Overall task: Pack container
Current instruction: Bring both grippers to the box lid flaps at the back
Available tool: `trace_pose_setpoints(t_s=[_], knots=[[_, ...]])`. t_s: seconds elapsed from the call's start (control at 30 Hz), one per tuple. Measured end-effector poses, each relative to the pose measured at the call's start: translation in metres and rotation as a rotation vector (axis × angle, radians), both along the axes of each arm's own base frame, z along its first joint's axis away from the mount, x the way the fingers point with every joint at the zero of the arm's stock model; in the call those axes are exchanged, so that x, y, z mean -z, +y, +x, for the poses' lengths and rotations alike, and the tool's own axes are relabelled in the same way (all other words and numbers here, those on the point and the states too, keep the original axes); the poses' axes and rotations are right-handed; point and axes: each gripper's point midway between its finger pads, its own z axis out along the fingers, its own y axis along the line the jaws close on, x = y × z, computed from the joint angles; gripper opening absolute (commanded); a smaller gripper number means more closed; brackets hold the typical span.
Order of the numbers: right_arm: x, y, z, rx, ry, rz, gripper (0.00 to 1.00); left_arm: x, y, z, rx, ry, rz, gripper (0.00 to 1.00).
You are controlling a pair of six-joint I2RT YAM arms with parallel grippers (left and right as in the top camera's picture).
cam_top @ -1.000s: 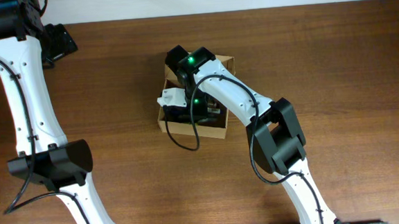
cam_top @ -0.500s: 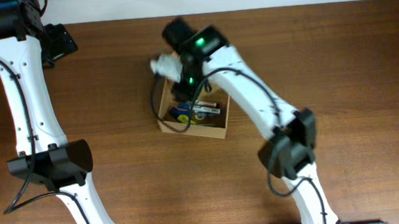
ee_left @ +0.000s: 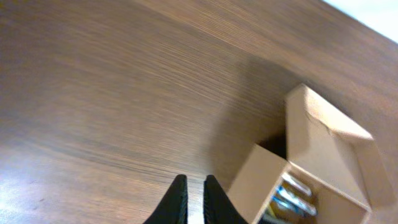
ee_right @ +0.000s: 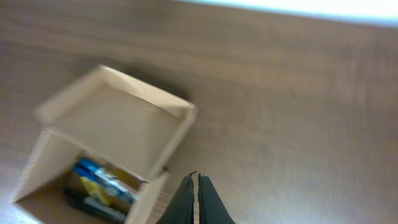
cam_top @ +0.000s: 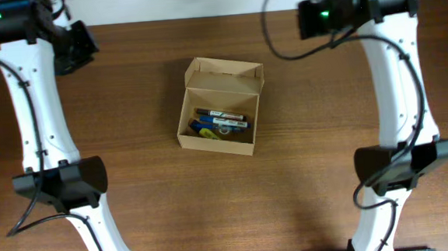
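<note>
The container (cam_top: pixel 225 74), a small tan cardboard box, sits in the middle of the table with its flap lid standing open at the far side. Several markers (cam_top: pixel 219 123) lie inside it, blue, black and yellow. My left gripper (cam_top: pixel 77 47) hangs at the far left corner, well away from the box; in the left wrist view its fingertips (ee_left: pixel 194 182) stand almost together over bare wood, with the container (ee_left: pixel 326 149) to their right. My right gripper (cam_top: pixel 309 19) is at the far right, shut and empty (ee_right: pixel 194 177), with the container (ee_right: pixel 118 121) and its markers (ee_right: pixel 102 180) to its left.
The brown wooden table (cam_top: pixel 135 193) spreads all around the box. A white wall strip runs along the far edge (cam_top: pixel 201 1). Both white arms reach in from the near edge along the left and right sides.
My right arm has lifted out of the container and swung to the far right, and its jaws have closed. The left jaws have closed too. The markers now show uncovered in the box.
</note>
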Motion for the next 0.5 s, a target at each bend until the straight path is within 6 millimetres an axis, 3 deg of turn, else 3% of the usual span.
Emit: trace_pose_setpoints(t_s=[0.13, 0.17, 0.27, 0.4, 0.5], knots=[[0.06, -0.023, 0.002, 0.084, 0.141, 0.034, 0.04, 0.0, -0.03, 0.002, 0.08, -0.006, -0.01, 0.07], [0.07, -0.024, 0.002, 0.088, 0.16, 0.04, 0.04, 0.001, -0.036, 0.003, 0.096, -0.005, -0.009, 0.06], [0.123, -0.019, -0.007, 0.098, 0.267, 0.066, 0.04, 0.011, -0.051, 0.005, 0.139, 0.015, -0.01, 0.02], [0.169, -0.008, -0.021, 0.098, 0.352, 0.096, 0.04, 0.05, -0.06, 0.015, 0.167, 0.101, -0.015, 0.01], [0.189, 0.004, -0.026, 0.086, 0.372, 0.127, 0.04, 0.089, -0.061, 0.02, 0.173, 0.186, -0.02, 0.02]])
